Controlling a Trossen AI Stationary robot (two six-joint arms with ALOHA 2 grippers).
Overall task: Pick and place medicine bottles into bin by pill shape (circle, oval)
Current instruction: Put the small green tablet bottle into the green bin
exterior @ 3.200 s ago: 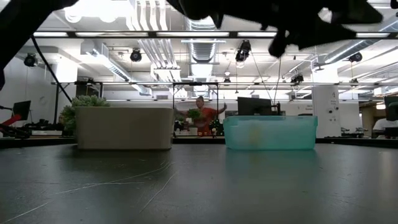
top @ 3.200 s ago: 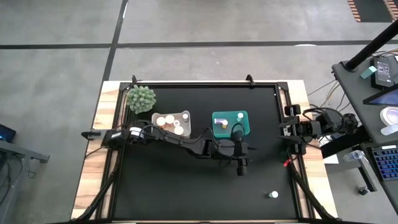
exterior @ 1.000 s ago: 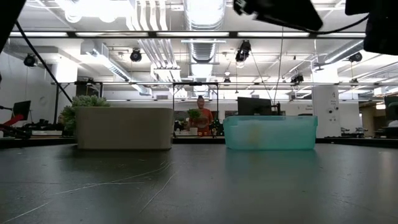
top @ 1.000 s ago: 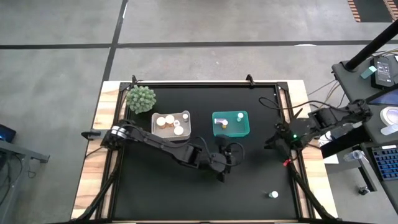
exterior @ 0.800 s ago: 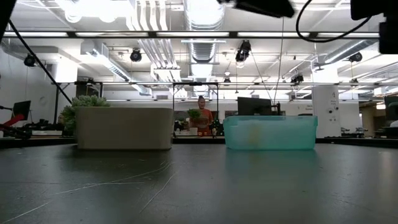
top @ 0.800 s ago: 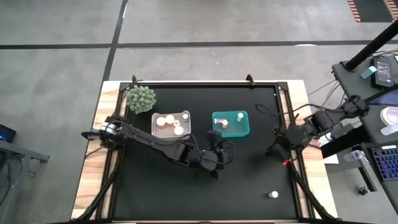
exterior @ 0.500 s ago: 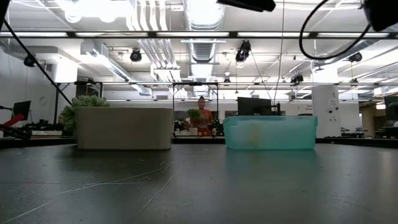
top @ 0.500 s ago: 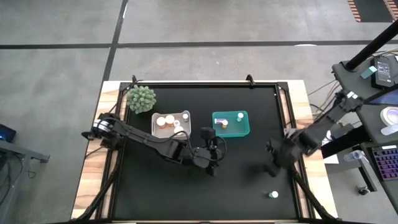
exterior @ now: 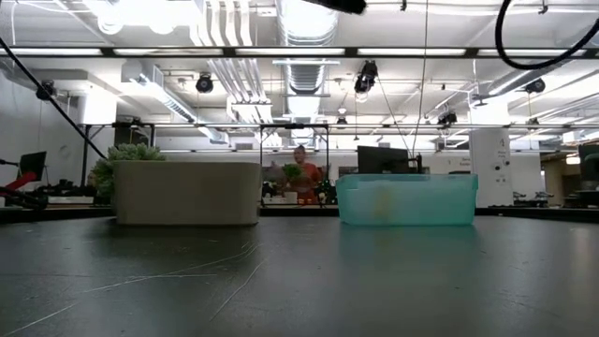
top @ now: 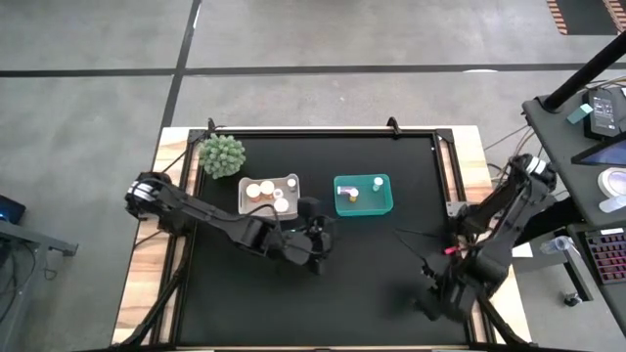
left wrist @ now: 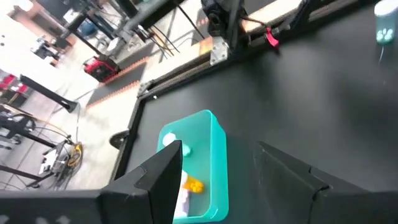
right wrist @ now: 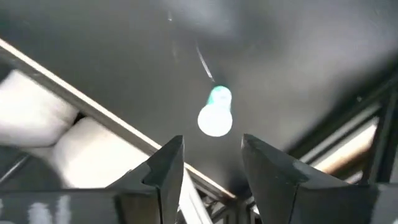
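At the near right corner of the table, the right gripper hangs over one last small bottle. It has a white cap and a teal body. It sits alone on the black table, close to the edge rail. The two dark fingers are spread apart with nothing between them, and the bottle shows right in the gap, still a little way off.

This looks like the reaching step, just before a pick. Next, I think the gripper needs to drop straight down around the bottle and then squeeze. The bottle is tiny, so a bump could knock it over or roll it away.

Near the middle of the table, the left gripper waits. Its fingers are open and hold nothing.

Farther back are the two bins. The teal bin holds a few bottles. The white bin beside it holds wider orange ones. A green spiky plant sits in the far left corner.
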